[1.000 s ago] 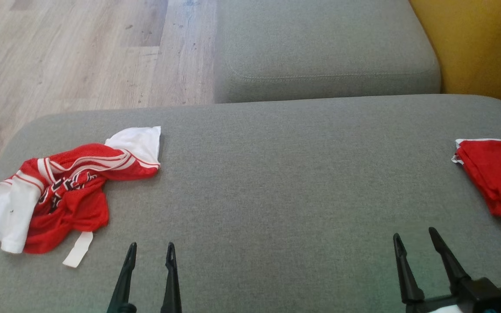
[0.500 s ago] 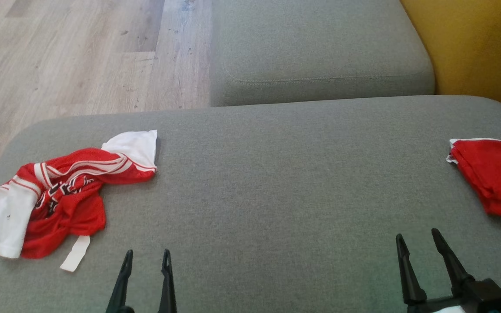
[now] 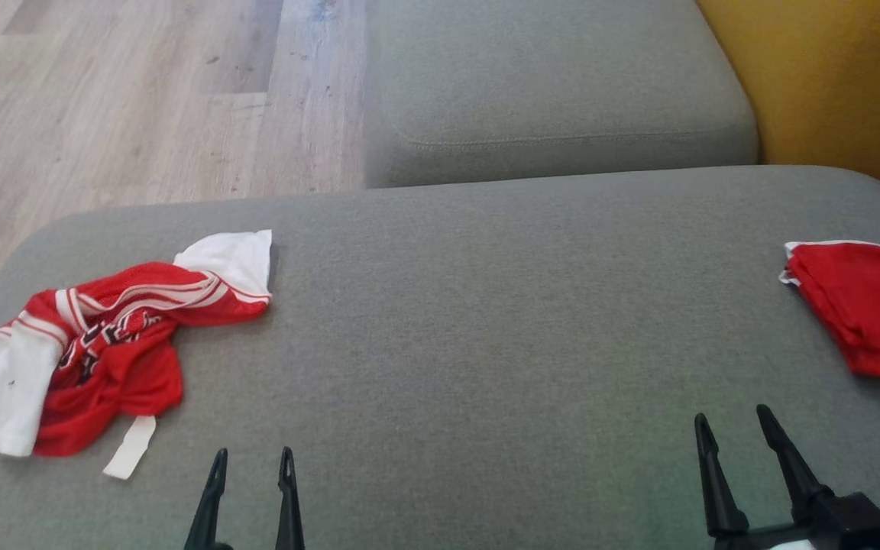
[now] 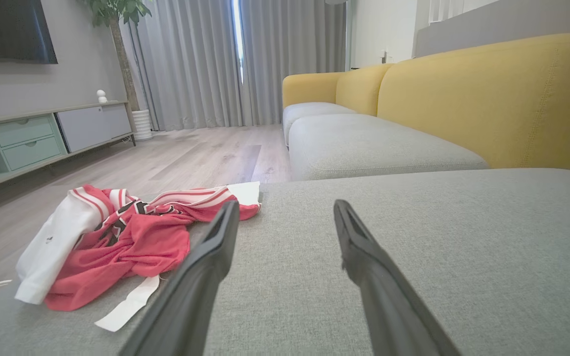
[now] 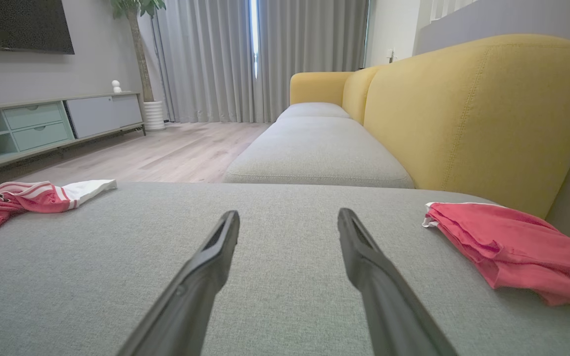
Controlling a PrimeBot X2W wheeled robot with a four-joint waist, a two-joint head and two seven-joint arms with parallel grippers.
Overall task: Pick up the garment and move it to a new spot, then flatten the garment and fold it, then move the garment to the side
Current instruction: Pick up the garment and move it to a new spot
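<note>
Three cushions, two garments, two wide-open grippers, and nothing is in a grip.

Biggest first: there are three grey seat cushions, the wide near cushion (image 3: pixel 486 321) and two more beyond it. One yellow backrest (image 3: pixel 829 76) runs along the right, and the wood floor (image 3: pixel 104 99) is off to the left. In the left wrist view one long low cabinet (image 4: pixel 42 138) stands by the wall, its open shelves too small to read. Beside it, one white pot (image 4: pixel 141 123) holds a single leafy plant (image 4: pixel 117 10). Two garments lie on the near cushion, well apart. The red-and-white garment (image 3: pixel 111 344) is crumpled at the left end with a white strip trailing toward the robot, and a plain red garment (image 3: pixel 868 321) looks folded at the right edge. Then the left gripper (image 3: pixel 252 452) and the right gripper (image 3: pixel 732 414): both have fingers spread wide and empty, hovering over bare cushion. The left one is near the crumpled garment and touches nothing.
</note>
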